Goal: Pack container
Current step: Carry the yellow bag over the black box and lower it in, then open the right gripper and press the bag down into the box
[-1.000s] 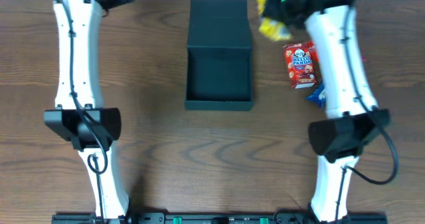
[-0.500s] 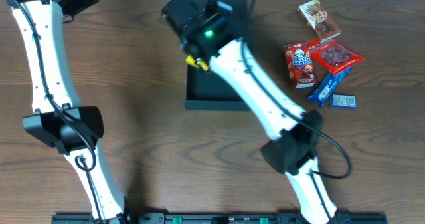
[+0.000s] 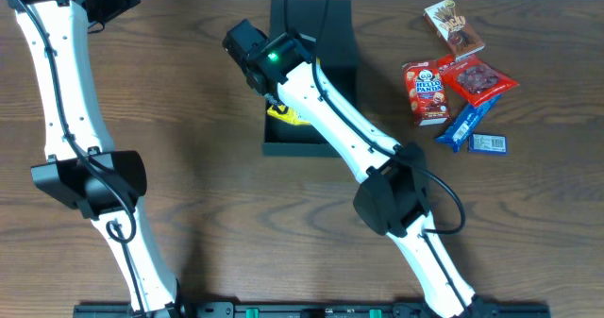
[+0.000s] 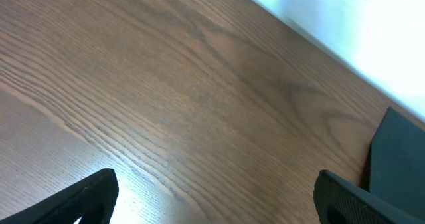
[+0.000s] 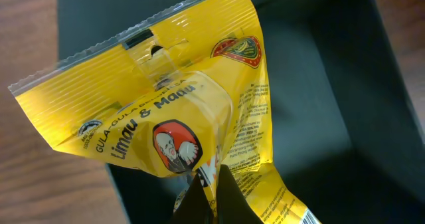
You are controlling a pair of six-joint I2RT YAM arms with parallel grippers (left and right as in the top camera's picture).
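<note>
Right gripper (image 5: 210, 192), pinching a yellow snack packet (image 5: 166, 111) over the open container (image 5: 312, 117), should lower before release.

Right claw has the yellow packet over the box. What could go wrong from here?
1. The yellow packet hangs over the container's open inside, close to the left wall; released here, it may catch on the rim or slide outside.
2. The right claw pinches only a narrow fold of the packet, so it might slip or swing before the drop.
3. The right arm crosses the container's front wall; pulling back low could nudge it.
</note>
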